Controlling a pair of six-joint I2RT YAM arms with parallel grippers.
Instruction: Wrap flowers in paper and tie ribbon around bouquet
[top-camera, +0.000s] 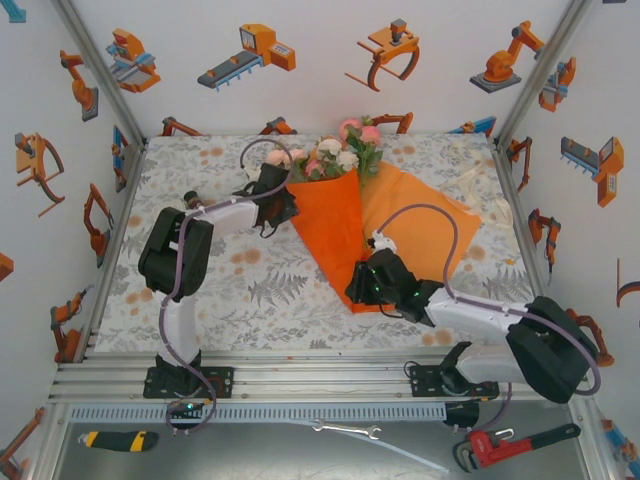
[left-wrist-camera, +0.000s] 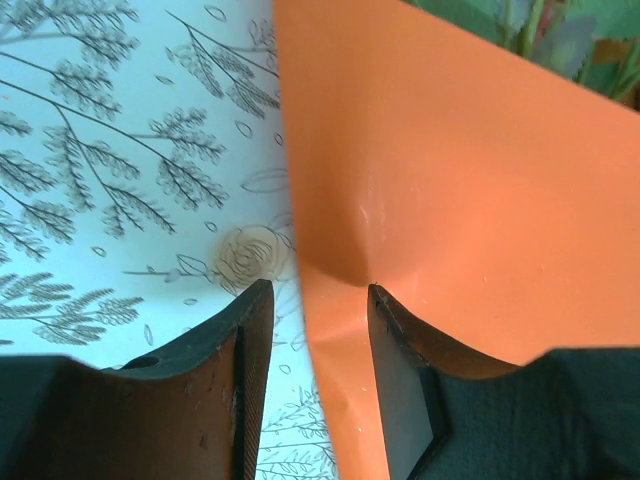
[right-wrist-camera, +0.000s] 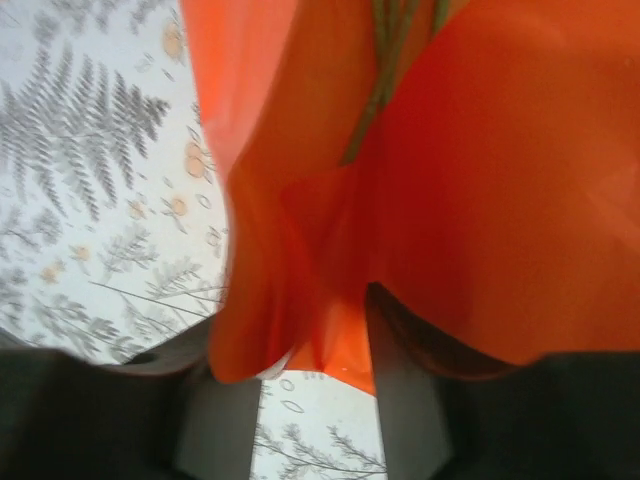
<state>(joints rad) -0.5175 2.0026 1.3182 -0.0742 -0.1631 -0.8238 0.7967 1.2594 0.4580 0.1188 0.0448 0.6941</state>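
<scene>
The flowers (top-camera: 335, 150), pink and cream roses, lie at the back middle of the table on the orange paper (top-camera: 420, 215). The paper's left half is folded over the stems into a cone (top-camera: 330, 225). My left gripper (top-camera: 285, 205) stands at the cone's upper left edge. Its jaws are open (left-wrist-camera: 320, 295); the paper edge (left-wrist-camera: 340, 380) lies between them against the right finger. My right gripper (top-camera: 362, 285) is at the cone's narrow end, part open around the bunched paper (right-wrist-camera: 290, 270), with green stems (right-wrist-camera: 375, 90) just beyond. The cream ribbon (top-camera: 497, 208) lies loose at the far right.
A leaf-print tablecloth (top-camera: 260, 290) covers the table, walled on three sides. On the near shelf lie a yellow-black knife (top-camera: 118, 439), a spanner (top-camera: 345, 430) and a red pipe wrench (top-camera: 510, 445).
</scene>
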